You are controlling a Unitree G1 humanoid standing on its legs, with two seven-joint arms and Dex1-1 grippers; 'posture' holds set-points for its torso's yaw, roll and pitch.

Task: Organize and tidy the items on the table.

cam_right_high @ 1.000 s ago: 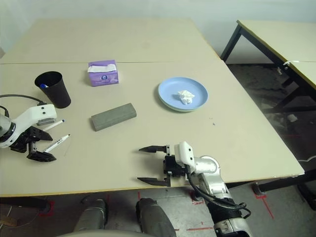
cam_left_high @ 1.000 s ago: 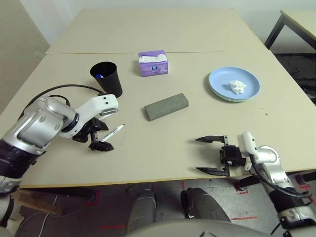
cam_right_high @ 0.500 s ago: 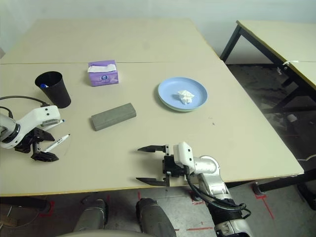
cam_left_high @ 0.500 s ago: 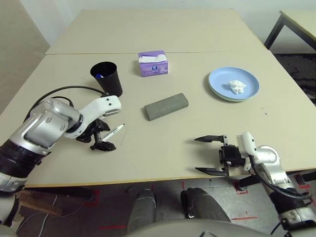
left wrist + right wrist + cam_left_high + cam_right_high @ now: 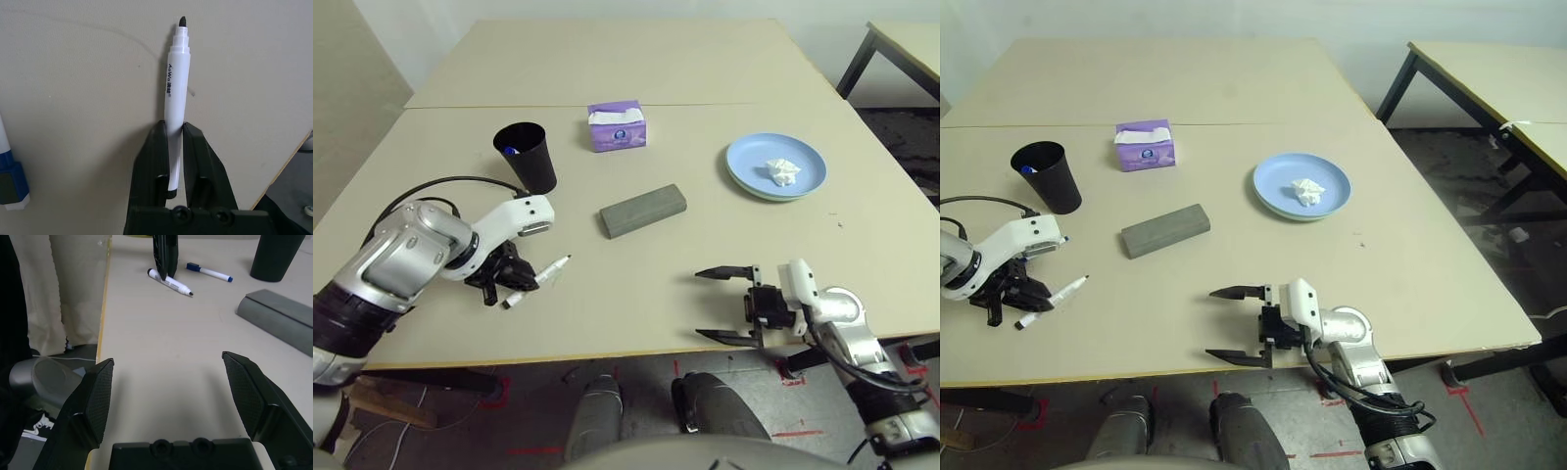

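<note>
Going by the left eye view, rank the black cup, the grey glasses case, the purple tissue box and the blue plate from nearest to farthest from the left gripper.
From the left gripper, at the table's near left:
1. Black cup, just behind it.
2. Grey glasses case, mid-table, to its right.
3. Purple tissue box, farther back, near the seam.
4. Blue plate, far right.

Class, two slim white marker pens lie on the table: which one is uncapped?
The uncapped white marker pen in the left claw shows a bare black tip; the other white marker wears its blue cap.
</note>
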